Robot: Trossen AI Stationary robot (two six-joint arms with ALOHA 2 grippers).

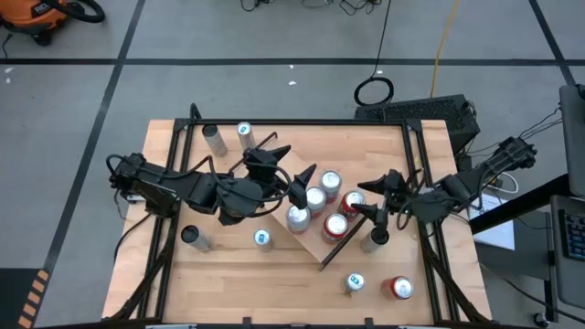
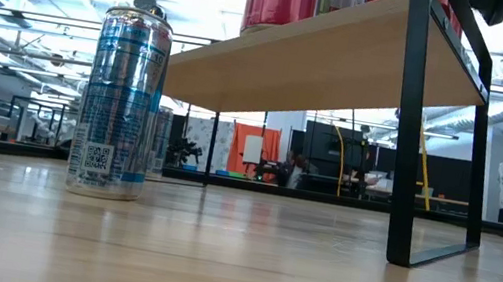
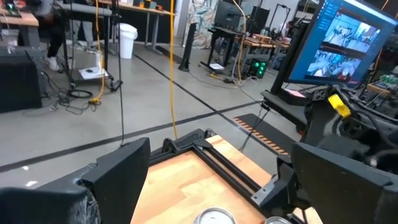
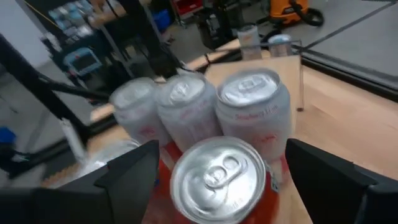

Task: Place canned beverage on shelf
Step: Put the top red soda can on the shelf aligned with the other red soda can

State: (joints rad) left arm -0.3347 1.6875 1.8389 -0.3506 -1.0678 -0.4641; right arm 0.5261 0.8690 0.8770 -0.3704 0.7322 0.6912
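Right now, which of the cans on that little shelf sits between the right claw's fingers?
The red can nearest the right gripper: it stands on the shelf between the open fingers, in front of the silver cans; the fingers do not touch it.

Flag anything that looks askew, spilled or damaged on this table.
The shelf sits rotated, at an angle to the table edges. The cans on it stand upright in a tight cluster; loose cans around the table also stand upright. Nothing spilled or dented shows.
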